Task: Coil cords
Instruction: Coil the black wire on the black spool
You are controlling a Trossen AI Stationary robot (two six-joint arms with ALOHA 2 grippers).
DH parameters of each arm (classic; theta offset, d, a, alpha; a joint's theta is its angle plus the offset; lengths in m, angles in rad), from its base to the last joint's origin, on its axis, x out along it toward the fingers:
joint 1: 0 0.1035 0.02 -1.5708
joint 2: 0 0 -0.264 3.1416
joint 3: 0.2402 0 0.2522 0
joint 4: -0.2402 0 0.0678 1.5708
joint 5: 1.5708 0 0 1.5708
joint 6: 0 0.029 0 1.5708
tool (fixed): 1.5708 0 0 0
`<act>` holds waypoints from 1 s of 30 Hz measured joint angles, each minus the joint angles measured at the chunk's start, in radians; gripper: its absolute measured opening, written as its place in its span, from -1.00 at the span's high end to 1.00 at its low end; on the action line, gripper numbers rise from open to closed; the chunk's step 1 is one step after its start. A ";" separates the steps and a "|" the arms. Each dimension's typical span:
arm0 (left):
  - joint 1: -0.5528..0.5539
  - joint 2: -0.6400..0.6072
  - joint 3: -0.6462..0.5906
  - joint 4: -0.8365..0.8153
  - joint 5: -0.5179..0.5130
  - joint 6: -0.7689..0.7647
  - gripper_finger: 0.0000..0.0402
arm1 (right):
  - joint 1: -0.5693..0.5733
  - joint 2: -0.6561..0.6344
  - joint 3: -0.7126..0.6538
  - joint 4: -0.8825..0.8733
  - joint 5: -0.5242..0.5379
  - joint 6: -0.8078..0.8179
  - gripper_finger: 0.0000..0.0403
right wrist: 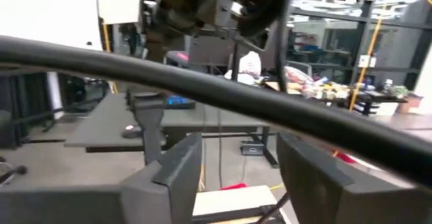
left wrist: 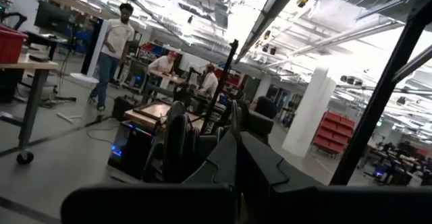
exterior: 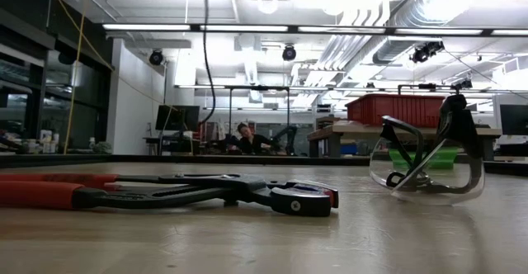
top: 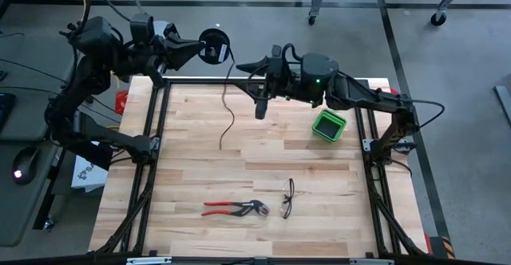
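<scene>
The thin black cord is partly wound into a small coil at my left gripper, above the table's far edge. Its loose tail hangs down and trails onto the table, ending at its free end; the tail also shows in the low view. My right gripper is level just right of the hanging tail and points toward the coil. Its fingers are open in the right wrist view. I see no touch. My left gripper is shut on the coiled part of the cord, coming at it level from the table's left side. The coil's loops stand lifted clear beside the fingers. The tail hangs slack below, and its free end lies on the table.
Red-handled pliers and black-framed safety glasses lie near the table's front edge. A green box stands at the right. A dark bar crosses the right wrist view. People show in the room behind.
</scene>
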 joint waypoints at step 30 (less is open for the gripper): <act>0.000 0.002 0.000 0.239 0.030 -0.064 1.00 | -0.037 0.002 0.000 0.017 0.062 0.055 0.38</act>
